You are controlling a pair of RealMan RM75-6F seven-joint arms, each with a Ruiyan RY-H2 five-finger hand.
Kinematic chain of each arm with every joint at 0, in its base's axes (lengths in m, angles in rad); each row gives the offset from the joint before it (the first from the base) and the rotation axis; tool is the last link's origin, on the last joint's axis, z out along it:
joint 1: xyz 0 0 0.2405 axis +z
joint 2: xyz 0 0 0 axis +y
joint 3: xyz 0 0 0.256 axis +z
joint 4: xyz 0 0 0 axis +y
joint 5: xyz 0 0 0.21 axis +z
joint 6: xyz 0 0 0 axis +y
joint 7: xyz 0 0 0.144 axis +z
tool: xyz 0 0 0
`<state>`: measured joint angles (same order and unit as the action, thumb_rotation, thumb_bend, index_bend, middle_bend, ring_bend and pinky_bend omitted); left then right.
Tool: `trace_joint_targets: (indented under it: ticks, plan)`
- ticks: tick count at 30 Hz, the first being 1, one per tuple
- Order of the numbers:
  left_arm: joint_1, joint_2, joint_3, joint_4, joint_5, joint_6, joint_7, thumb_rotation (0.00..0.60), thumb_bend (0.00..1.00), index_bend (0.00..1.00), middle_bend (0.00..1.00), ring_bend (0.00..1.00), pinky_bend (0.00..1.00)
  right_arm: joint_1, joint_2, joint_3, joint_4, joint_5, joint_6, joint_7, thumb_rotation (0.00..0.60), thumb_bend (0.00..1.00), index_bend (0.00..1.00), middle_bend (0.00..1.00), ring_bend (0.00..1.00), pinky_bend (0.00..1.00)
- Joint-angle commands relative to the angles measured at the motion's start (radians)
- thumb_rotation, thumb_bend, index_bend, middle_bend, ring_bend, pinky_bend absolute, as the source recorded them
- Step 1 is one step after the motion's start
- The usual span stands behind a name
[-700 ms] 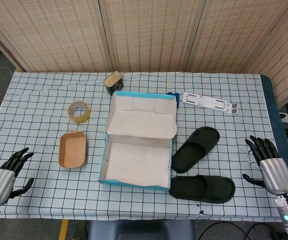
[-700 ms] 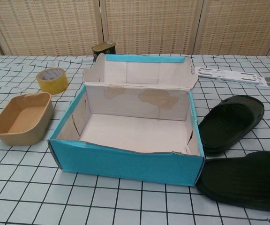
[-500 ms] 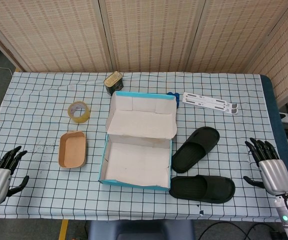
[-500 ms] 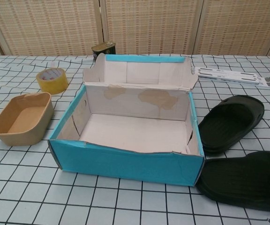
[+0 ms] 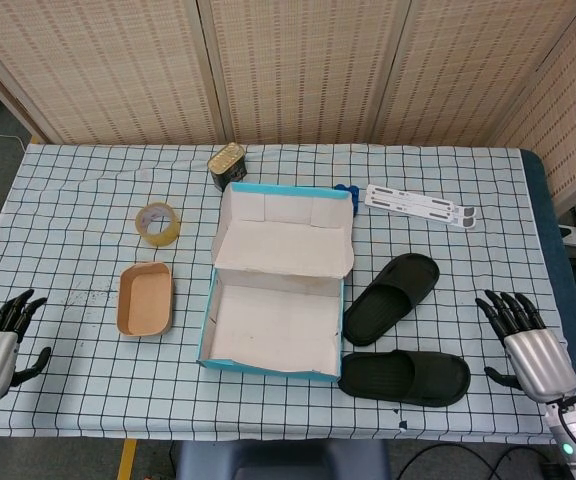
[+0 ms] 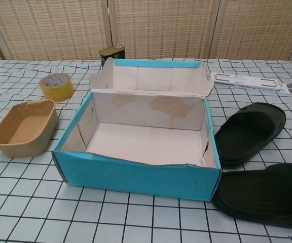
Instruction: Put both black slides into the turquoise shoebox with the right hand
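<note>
Desk point(image 5: 78, 240) under white black-grid cloth. On it: open turquoise cardboard shoebox point(image 5: 276, 350), centre. Two black rubber slides point(image 5: 392, 284) point(image 5: 405, 377) just right of it. Left: tan oval tray point(image 5: 145, 298), yellow tape roll point(image 5: 157, 221). Behind: dark metal tin point(image 5: 227, 165), white flat strip point(image 5: 420, 206).

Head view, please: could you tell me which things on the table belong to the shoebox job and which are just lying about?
Job:
near black slide
far black slide
turquoise shoebox, open and empty
right hand, open

Lying about:
tape roll
tan tray
tin can
white strip
</note>
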<state>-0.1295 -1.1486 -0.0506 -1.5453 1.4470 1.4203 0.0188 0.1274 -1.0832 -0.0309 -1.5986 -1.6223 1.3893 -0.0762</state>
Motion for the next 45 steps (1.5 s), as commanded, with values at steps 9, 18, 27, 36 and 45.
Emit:
trace_joint_targets:
  ticks: [9,18,27,36,45]
  plan:
    - [0.014,0.028,-0.023,-0.033,-0.064,-0.001,-0.01,0.6,0.36,0.13,0.04,0.08,0.3,0.12,0.067,-0.095,-0.009,-0.056,-0.251,0.28,0.6,0.03,0.04,0.06,0.0,0.05]
    - [0.013,0.027,-0.027,-0.035,-0.08,-0.012,-0.003,0.6,0.36,0.13,0.04,0.08,0.29,0.16,0.075,-0.137,-0.023,-0.077,-0.335,0.309,0.6,0.03,0.04,0.06,0.0,0.05]
    - [0.01,0.03,-0.026,-0.036,-0.084,-0.024,-0.007,0.6,0.36,0.13,0.04,0.08,0.29,0.184,0.01,-0.13,0.023,-0.038,-0.392,0.299,0.6,0.03,0.04,0.06,0.0,0.05]
    - [0.01,0.033,-0.025,-0.039,-0.087,-0.031,-0.013,0.6,0.36,0.13,0.04,0.08,0.3,0.212,-0.034,-0.123,0.049,-0.037,-0.409,0.314,0.6,0.03,0.04,0.06,0.0,0.05]
    - [0.008,0.036,-0.026,-0.039,-0.089,-0.039,-0.024,0.6,0.36,0.13,0.04,0.08,0.29,0.24,-0.068,-0.117,0.052,-0.028,-0.436,0.291,0.6,0.03,0.04,0.06,0.0,0.05]
